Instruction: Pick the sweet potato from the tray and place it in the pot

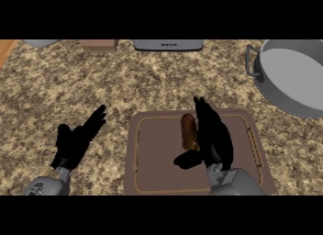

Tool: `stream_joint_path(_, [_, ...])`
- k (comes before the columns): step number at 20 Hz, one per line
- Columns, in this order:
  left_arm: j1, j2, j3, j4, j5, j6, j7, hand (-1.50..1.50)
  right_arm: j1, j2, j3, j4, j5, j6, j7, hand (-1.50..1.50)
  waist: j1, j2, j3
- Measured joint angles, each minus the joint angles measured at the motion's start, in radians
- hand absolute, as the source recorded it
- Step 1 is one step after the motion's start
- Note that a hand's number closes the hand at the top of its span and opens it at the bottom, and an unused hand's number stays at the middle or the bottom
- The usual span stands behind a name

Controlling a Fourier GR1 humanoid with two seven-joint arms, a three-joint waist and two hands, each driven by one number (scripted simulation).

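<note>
"Head view, left to right. What's at the left?"

"Left hand (76, 142), over the counter (69, 87) and left of the tray, clear of it. Fingers straight, holding nothing. Resting, by the look of it."

"Then the tray?"

"Tray (157, 167), brown, low in the view. Sweet potato (188, 132) lies on its upper middle part. Its long axis runs straight away from the robot: near end toward the wrist, far end toward the tray's back rim."

"And the right hand?"

"Right hand (215, 140) is over the tray, immediately right of the sweet potato. Fingers straight, laid parallel to its long axis. The thumb sticks out leftward below its near end. Nothing grasped. Whether the fingers touch its right flank I cannot tell, since they overlap here."

"So which hand takes it?"

"Right, I judge — it is far nearer, and the left is off the tray altogether. The sweet potato lies on the hand's thumb side, so curling fingers and thumb across the short axis should catch it."

"Where does it go?"

"Pot (296, 73), grey, upper right, well apart from the tray — further right and further from the robot. After a grasp the move would be to lift it, then carry it right and forward over the rim."
</note>
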Motion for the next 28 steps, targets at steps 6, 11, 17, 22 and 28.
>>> stream_joint_path(6, [-0.004, -0.017, 0.024, 0.021, -0.020, -0.021, -0.012, 0.00, 0.053, 0.029, -0.047, 0.070, -0.071, -0.101, -0.137, -1.50, 0.001, 0.000, 0.000])
stream_joint_path(11, [0.021, -0.029, 0.038, -0.028, -0.032, -0.028, 0.017, 0.00, 0.069, 0.034, -0.116, 0.166, -0.154, -0.143, -0.275, -1.50, 0.003, 0.000, 0.000])
stream_joint_path(17, [0.023, -0.050, 0.047, -0.040, -0.057, -0.045, 0.033, 0.00, 0.039, 0.014, -0.122, 0.292, -0.173, -0.166, -0.399, 1.50, 0.004, -0.009, -0.005])
stream_joint_path(22, [0.003, -0.061, 0.064, -0.018, -0.064, -0.057, 0.036, 0.00, 0.034, 0.016, -0.163, 0.357, -0.200, -0.198, -0.551, 1.50, 0.003, -0.020, -0.010])
stream_joint_path(28, [0.006, -0.064, 0.079, -0.014, -0.078, -0.065, 0.026, 0.00, 0.059, -0.010, -0.197, 0.359, -0.291, -0.201, -0.708, 1.50, 0.005, -0.020, -0.008])
